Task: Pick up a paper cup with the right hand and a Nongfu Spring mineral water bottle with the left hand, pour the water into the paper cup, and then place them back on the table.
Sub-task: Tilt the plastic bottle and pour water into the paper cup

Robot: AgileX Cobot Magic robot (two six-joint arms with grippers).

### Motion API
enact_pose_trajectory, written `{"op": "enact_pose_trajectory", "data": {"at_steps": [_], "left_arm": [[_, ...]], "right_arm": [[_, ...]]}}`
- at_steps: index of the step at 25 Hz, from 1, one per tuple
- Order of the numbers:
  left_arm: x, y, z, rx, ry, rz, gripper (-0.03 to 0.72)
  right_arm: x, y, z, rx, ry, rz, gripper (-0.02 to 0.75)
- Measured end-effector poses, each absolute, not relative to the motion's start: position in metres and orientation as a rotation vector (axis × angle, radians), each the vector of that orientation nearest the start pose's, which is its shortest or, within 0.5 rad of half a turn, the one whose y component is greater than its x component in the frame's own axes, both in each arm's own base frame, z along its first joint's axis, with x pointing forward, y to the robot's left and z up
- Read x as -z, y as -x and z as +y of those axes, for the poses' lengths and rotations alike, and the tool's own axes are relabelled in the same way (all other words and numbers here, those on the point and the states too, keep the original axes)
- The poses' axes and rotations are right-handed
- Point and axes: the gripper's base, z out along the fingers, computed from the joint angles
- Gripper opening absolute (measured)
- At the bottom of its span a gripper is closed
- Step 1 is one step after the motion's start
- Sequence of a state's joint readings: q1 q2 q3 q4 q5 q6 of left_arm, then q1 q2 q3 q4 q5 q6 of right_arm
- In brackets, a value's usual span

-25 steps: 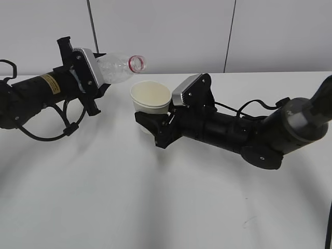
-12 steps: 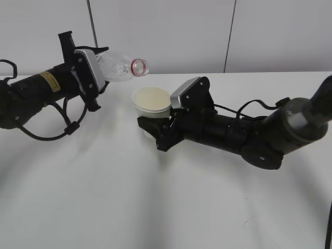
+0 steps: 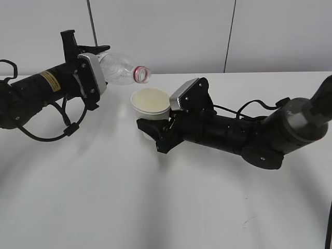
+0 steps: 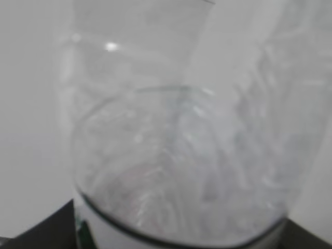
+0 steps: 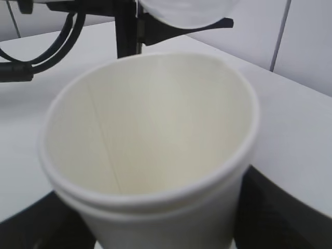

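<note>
My left gripper (image 3: pixel 96 65) is shut on the clear Nongfu Spring bottle (image 3: pixel 122 70). The bottle lies almost level, its red-ringed open mouth just above and left of the paper cup's rim. The bottle's clear body (image 4: pixel 181 155) fills the left wrist view; its label shows only as a white strip at the bottom. My right gripper (image 3: pixel 151 127) is shut on the cream-white paper cup (image 3: pixel 150 101) and holds it upright, low over the white table (image 3: pixel 155 207). The right wrist view looks into the cup (image 5: pixel 150 150); I see no water in it.
The right arm (image 3: pixel 249 136) lies low across the table's right half. The left arm with its yellow label (image 3: pixel 49 79) reaches in from the left edge. A grey panelled wall stands behind the table. A small dark scuff (image 3: pixel 249 222) marks the front right.
The bottle has turned, its mouth swinging a little right and down toward the cup. The right gripper has lowered the cup slightly.
</note>
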State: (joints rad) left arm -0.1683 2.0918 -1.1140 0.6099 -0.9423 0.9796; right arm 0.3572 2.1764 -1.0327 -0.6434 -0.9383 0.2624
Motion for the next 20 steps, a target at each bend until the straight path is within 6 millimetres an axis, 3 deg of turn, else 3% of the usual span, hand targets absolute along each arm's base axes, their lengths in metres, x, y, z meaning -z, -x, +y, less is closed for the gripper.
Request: {"op": "enact_pose_trajectory", "data": {"at_steps": [20], "left_arm": [[-0.1642, -0.4163, -0.1134, -0.624, -1.43, 0.811, 0.386]], "right_arm": [[-0.1048, -0.3725, 0.1835, -0.574, 0.788, 1.662, 0.494]]}}
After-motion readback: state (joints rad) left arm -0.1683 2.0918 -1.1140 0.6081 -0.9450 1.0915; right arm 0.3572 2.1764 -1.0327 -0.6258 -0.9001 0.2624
